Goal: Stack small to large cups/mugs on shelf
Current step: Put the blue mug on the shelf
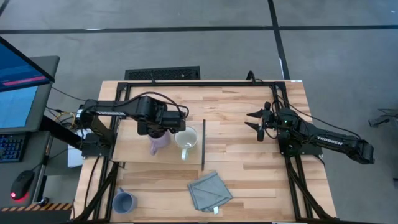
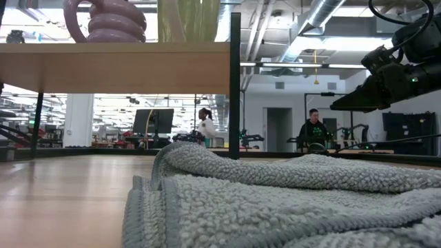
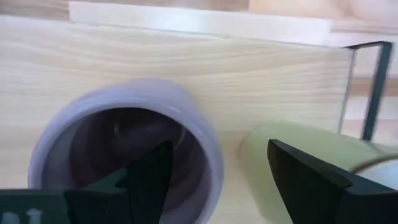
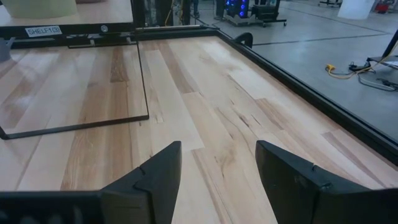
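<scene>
The purple mug [image 1: 159,143] and the white mug [image 1: 186,139] stand upright side by side on the light wood shelf [image 1: 130,154], near its dark upright panel [image 1: 204,144]. My left gripper [image 1: 158,129] hovers over the purple mug [image 3: 124,137], open. One finger [image 3: 149,180] is inside the mug's mouth and the other [image 3: 311,180] is outside, between it and the white mug [image 3: 292,146]. I see no touch. The blue-grey mug [image 1: 124,201] stands on the tabletop at the near left. My right gripper [image 1: 260,123] is open and empty above the table's right half.
A grey-blue cloth [image 1: 210,191] lies folded on the tabletop near the front edge and fills the low view [image 2: 289,200]. Black frame rails [image 1: 205,83] run along the table's far edge and sides. People stand in the room beyond [image 2: 313,127].
</scene>
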You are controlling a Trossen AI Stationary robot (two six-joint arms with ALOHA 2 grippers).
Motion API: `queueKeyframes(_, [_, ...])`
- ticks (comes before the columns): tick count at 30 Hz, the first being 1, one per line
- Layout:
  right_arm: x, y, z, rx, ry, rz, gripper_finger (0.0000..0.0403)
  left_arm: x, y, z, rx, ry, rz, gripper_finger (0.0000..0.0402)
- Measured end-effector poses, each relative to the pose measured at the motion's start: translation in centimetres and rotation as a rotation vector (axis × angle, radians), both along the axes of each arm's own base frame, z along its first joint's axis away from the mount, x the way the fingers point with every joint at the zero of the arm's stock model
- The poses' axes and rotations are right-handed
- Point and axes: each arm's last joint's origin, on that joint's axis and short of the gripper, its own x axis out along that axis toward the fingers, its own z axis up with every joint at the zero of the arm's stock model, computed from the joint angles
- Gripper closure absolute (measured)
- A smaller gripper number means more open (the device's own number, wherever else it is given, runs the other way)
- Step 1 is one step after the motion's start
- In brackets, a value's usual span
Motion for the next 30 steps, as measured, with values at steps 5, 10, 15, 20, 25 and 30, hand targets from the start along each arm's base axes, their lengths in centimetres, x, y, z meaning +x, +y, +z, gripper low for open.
queueKeyframes(5, [0.0,0.0,0.0,0.000,0.000,0.000,0.0173,0.0,0.1,0.3,0.004,-0.008,-0.011,0.0147])
queueKeyframes(10, [0.0,0.0,0.0,0.000,0.000,0.000,0.0173,0.0,0.3,0.3,0.008,-0.004,-0.030,0.0147])
queueKeyframes(15, [0.0,0.0,0.0,0.000,0.000,0.000,0.0173,-0.3,0.3,0.6,0.008,-0.016,-0.032,0.0147])
queueKeyframes(20, [0.0,0.0,0.0,0.001,0.000,0.000,0.0173,-1.0,0.4,1.3,0.007,-0.041,-0.031,0.0147])
queueKeyframes(25, [0.0,0.0,0.0,0.000,-0.001,0.000,0.0173,-1.3,0.5,1.5,0.022,-0.050,-0.035,0.0147])
queueKeyframes(30, [0.0,0.0,0.0,0.000,-0.001,0.000,0.0173,-1.7,0.5,1.8,0.014,-0.062,-0.040,0.0147])
